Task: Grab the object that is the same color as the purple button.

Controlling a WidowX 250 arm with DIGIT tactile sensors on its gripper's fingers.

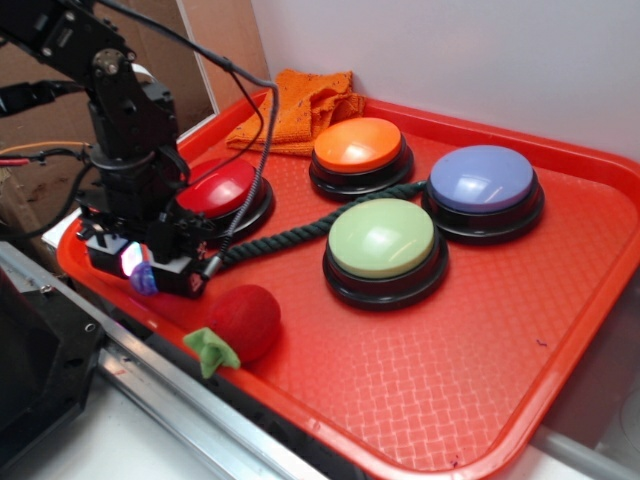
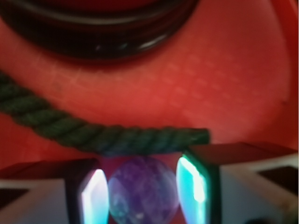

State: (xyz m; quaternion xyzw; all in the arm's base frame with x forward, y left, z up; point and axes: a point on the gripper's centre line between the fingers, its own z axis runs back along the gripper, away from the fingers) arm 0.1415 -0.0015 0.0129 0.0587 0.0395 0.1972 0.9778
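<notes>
Wrist | purple ball (image 2: 144, 190): round, mottled, translucent-looking | pincer (image 2: 145, 193): clamped on it

Rope (image 2: 117, 135) end just ahead of tool (image 2: 142, 191); red button (image 1: 220, 188) beyond

Exterior view high, off the tray's (image 1: 560, 330) front corner, angled down across it, wrist view close, both sharing rope (image 1: 300, 235) (image 2: 93, 133), red button (image 1: 222, 190) (image 2: 103, 28).

Purple ball (image 2: 144, 190), lavender-blue button (image 1: 482, 178), dark green rope (image 2: 107, 135), red waffle-textured tray (image 1: 480, 360).
</notes>
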